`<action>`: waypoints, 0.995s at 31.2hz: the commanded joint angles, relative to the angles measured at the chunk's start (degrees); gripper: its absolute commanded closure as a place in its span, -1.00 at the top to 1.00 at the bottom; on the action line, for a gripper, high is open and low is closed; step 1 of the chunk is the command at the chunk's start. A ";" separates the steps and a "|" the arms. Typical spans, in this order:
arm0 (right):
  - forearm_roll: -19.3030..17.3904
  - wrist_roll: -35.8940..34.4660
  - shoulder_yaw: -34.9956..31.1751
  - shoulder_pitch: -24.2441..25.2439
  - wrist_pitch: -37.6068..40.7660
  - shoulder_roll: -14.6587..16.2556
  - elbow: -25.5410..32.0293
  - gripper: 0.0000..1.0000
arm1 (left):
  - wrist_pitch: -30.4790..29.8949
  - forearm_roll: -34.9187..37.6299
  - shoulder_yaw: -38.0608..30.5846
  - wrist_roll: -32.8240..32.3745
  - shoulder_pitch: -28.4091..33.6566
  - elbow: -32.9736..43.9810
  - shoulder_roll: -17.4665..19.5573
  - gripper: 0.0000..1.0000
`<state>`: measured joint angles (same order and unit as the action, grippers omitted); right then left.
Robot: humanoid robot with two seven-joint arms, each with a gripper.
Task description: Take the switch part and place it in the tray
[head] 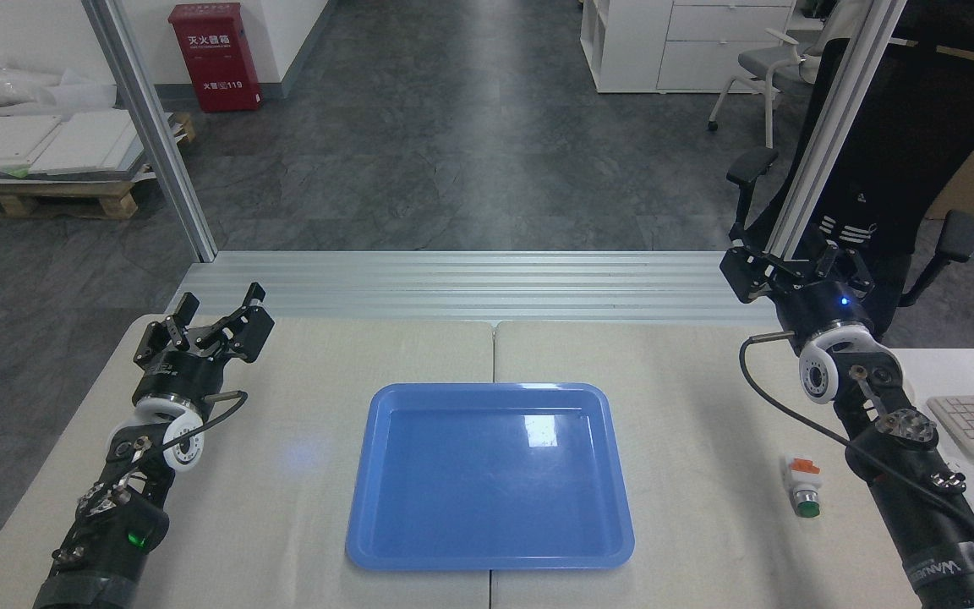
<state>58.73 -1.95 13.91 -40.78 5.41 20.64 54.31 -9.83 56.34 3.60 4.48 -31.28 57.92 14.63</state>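
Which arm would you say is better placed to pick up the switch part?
The right. The switch part lies on the table right of the tray, close beside the right arm, though behind its gripper. The left gripper would have to reach across the tray.

Single head view, high vantage, facing forward and down, table (284, 507) near, floor (453, 127) beyond, both arms entering from lower corners.

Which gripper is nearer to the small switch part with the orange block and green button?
Right. The right gripper is up beyond the small white-grey switch part, which lies beside that arm's forearm. The left gripper is far across the glossy blue plastic tray.
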 commanded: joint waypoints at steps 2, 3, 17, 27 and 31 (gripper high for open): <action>-0.54 -0.07 -0.73 -0.27 1.62 0.02 -1.92 0.97 | -0.02 0.44 0.00 -0.08 -0.01 -0.09 0.05 1.00; -0.54 0.02 -0.64 -0.18 1.62 -0.16 -1.92 0.97 | -0.02 0.27 0.00 -0.08 -0.01 -0.09 0.05 1.00; -0.54 0.10 -0.46 -0.27 1.71 -0.42 -2.01 0.97 | -0.02 0.00 0.00 0.01 -0.01 0.00 0.05 1.00; -0.63 0.10 -0.73 -0.27 1.70 -0.33 -1.92 0.97 | -0.02 0.00 0.00 0.01 -0.01 0.00 0.05 1.00; -0.63 0.10 -0.64 -0.09 1.62 -0.60 -1.92 0.97 | -0.02 -0.09 0.00 0.01 -0.01 0.00 -0.04 1.00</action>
<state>58.10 -1.85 13.21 -41.04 7.16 20.28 52.38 -9.84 56.33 3.59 4.48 -31.29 57.92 14.68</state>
